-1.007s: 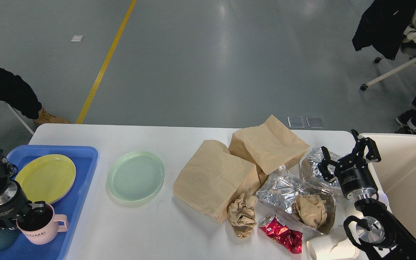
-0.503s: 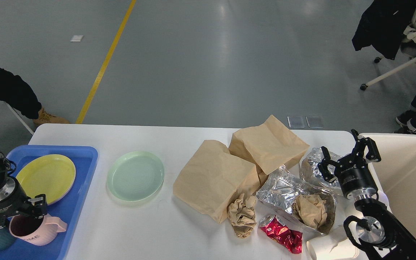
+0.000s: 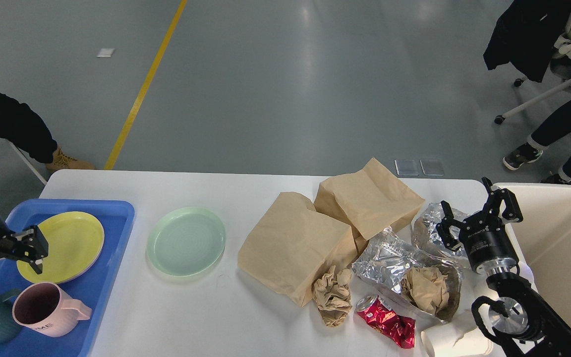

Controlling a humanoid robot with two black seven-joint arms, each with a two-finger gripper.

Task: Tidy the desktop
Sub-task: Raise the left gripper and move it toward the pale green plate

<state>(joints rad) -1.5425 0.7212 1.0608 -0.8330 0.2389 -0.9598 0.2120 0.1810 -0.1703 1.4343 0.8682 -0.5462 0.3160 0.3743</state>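
White desktop (image 3: 176, 307), paper bags (image 3: 295, 248)

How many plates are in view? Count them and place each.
2. The yellow plate lies in the blue tray; the green plate sits on the desktop, right of it.

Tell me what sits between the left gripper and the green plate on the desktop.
Only the blue tray's right rim and part of the yellow plate lie between the left gripper and the green plate; beyond them is bare desktop.

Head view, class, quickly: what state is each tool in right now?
Left tool: open, holding nothing, above the blue plastic tray.
Right tool: open, holding nothing, beside the crumpled silver foil.
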